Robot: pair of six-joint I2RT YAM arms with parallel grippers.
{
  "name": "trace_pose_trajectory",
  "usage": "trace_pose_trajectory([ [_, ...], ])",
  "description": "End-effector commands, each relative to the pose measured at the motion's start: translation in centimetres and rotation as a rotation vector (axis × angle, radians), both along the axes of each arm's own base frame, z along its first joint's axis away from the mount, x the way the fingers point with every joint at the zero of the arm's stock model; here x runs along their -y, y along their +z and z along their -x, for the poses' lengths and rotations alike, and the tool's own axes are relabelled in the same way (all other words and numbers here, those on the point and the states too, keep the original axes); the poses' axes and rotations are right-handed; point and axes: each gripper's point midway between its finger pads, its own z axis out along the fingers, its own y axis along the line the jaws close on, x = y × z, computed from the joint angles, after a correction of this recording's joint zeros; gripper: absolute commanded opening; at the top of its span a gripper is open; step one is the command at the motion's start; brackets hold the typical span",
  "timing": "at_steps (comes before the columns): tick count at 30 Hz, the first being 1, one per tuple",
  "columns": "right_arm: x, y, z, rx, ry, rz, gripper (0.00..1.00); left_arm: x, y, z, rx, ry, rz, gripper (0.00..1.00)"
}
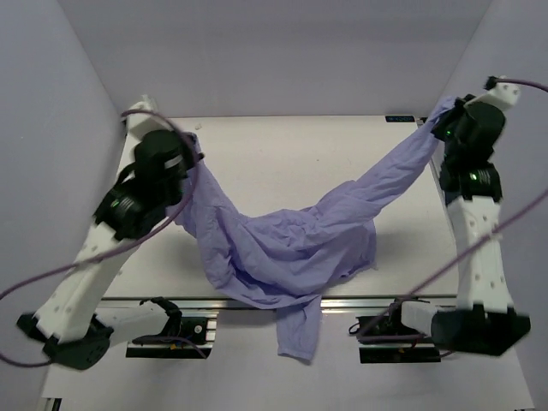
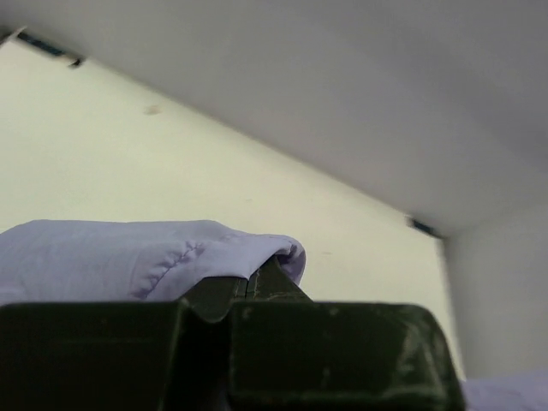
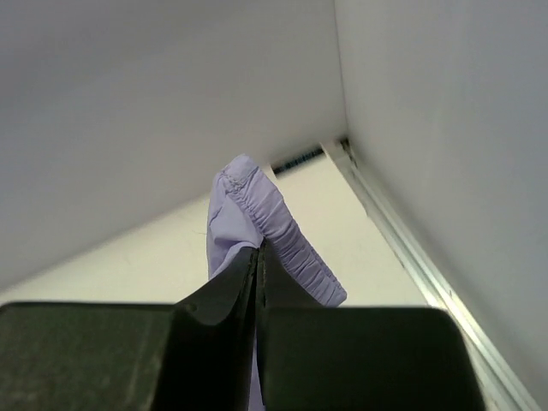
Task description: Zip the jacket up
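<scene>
Lavender, thin and slack: the jacket (image 1: 291,248) hangs like a hammock between the two arms. Its middle is bunched on the table (image 1: 300,154) and one sleeve (image 1: 300,334) dangles over the near edge. Where would you expect trouble? (Ines)

At the grips first. The left gripper (image 2: 257,276) is pinched tight on a fold with a stitched hem (image 2: 171,261), raised over the table's left side. The right gripper (image 3: 259,257) is clamped on a gathered elastic cuff (image 3: 278,227), up by the far right wall. Both bites look shallow, close to the cloth's edge. Slippery fabric under tension could creep out of either one, I'd judge. (Tom)

And if the arms pull further apart? (Ines)

Then the right side, drawn taut as it is, takes the load. Either the cuff slides free, or the bulk drags across the table and twists. (Tom)

What about the zip itself? (Ines)

That's my main worry. I can't find the zipper or its slider in any view; it may be buried in the crumpled middle. A cuff is a poor handle for lining up the front edges, so the two halves could end up crossed or turned over. The hanging sleeve could also snag on the rail (image 1: 411,300) at the table's edge when the garment shifts. (Tom)
</scene>
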Motion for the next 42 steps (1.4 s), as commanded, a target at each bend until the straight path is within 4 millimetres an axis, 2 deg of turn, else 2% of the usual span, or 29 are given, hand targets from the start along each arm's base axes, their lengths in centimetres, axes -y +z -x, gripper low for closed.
trace_pose_trajectory([
  [1, 1.7, -6.7, -4.4, -0.194, -0.068, 0.003, 0.00, -1.3, -7.2, -4.2, -0.205, 0.231, -0.139, 0.00],
  [2, 1.8, -7.9, -5.3, -0.221, -0.063, -0.001, 0.00, -1.1, -7.9, -5.3, -0.224, 0.223, -0.141, 0.00],
  [3, 2.1, -10.4, -7.0, -0.281, -0.059, -0.002, 0.00, -1.0, -10.0, -7.3, -0.281, 0.196, -0.131, 0.00],
  [4, 1.8, -11.5, -8.0, -0.308, -0.027, 0.005, 0.00, -1.1, -11.6, -8.3, -0.319, 0.176, -0.131, 0.00],
  [5, 1.7, -12.5, -8.8, -0.333, -0.003, 0.012, 0.00, -1.2, -12.2, -9.7, -0.320, 0.158, -0.105, 0.00],
  [6, 1.5, -14.0, -10.2, -0.374, 0.026, 0.025, 0.00, -1.7, -14.6, -11.3, -0.376, 0.137, -0.091, 0.00],
  [8, 0.4, -16.1, -11.6, -0.427, 0.110, 0.042, 0.00, -1.9, -16.9, -12.9, -0.409, 0.128, -0.112, 0.00],
  [10, -0.4, -16.5, -11.9, -0.448, 0.162, 0.038, 0.00, -1.0, -19.7, -14.2, -0.468, 0.090, -0.131, 0.00],
  [11, -0.9, -17.2, -11.7, -0.472, 0.189, 0.024, 0.17, -0.8, -20.3, -14.6, -0.477, 0.078, -0.132, 0.00],
  [12, -1.5, -17.3, -11.4, -0.478, 0.215, 0.016, 0.42, -0.6, -20.8, -14.9, -0.487, 0.070, -0.130, 0.00],
  [13, -2.5, -17.3, -11.0, -0.482, 0.260, 0.008, 0.89, -0.3, -21.9, -15.1, -0.515, 0.056, -0.128, 0.00],
  [14, -3.2, -18.5, -10.1, -0.520, 0.282, 0.004, 0.89, -0.3, -22.3, -15.0, -0.533, 0.055, -0.124, 0.00],
  [16, -5.8, -17.8, -7.9, -0.517, 0.338, 0.020, 0.89, -0.4, -22.5, -14.6, -0.543, 0.061, -0.108, 0.00],
  [17, -6.9, -19.8, -6.3, -0.565, 0.365, 0.019, 0.89, -0.5, -22.5, -14.3, -0.552, 0.064, -0.105, 0.00],
  [18, -10.9, -18.7, -4.1, -0.535, 0.456, 0.061, 0.89, -0.7, -23.0, -13.7, -0.564, 0.067, -0.105, 0.00],
  [19, -11.7, -18.9, -2.9, -0.540, 0.431, 0.098, 0.89, -0.8, -23.0, -13.4, -0.565, 0.075, -0.096, 0.00],
  [20, -13.4, -20.8, -0.9, -0.586, 0.466, 0.116, 0.89, -1.1, -22.3, -12.6, -0.552, 0.082, -0.088, 0.00],
  [21, -16.6, -20.3, 1.6, -0.570, 0.554, 0.122, 0.89, -1.4, -23.3, -11.8, -0.573, 0.089, -0.092, 0.00],
  [23, -20.0, -21.4, 5.8, -0.604, 0.691, 0.014, 0.89, -2.0, -22.5, -10.5, -0.544, 0.099, -0.071, 0.00],
  [24, -22.5, -24.2, 8.9, -0.675, 0.792, 0.014, 0.89, -2.2, -23.8, -9.6, -0.568, 0.099, -0.077, 0.00],
  [26, -25.0, -26.3, 13.3, -0.755, 0.913, -0.003, 0.89, -2.5, -23.8, -8.7, -0.555, 0.101, -0.070, 0.00],
  [27, -26.6, -27.9, 16.9, -0.806, 1.002, 0.037, 0.89, -2.7, -23.8, -8.0, -0.549, 0.103, -0.065, 0.00],
  [29, -27.8, -29.7, 20.8, -0.904, 1.064, 0.038, 0.89, -2.9, -23.6, -7.4, -0.540, 0.104, -0.058, 0.00],
  [30, -29.0, -30.6, 23.8, -0.950, 1.143, 0.075, 0.89, -3.1, -22.9, -7.0, -0.523, 0.108, -0.051, 0.00],
  [31, -29.0, -31.9, 25.6, -1.007, 1.161, 0.094, 0.89, -3.3, -22.8, -6.7, -0.522, 0.112, -0.050, 0.00],
  [32, -29.4, -33.1, 28.3, -1.084, 1.197, 0.119, 0.89, -3.4, -22.7, -6.4, -0.522, 0.112, -0.050, 0.00],
  [37, -28.7, -37.5, 33.1, -1.255, 1.216, 0.241, 0.88, -3.9, -21.6, -5.4, -0.484, 0.122, -0.043, 0.00],
  [40, -28.5, -39.3, 34.2, -1.308, 1.221, 0.312, 0.83, -4.1, -21.3, -5.2, -0.477, 0.128, -0.045, 0.00],
  [42, -28.6, -40.2, 34.0, -1.322, 1.211, 0.336, 0.72, -4.1, -21.3, -5.2, -0.479, 0.129, -0.049, 0.00],
])
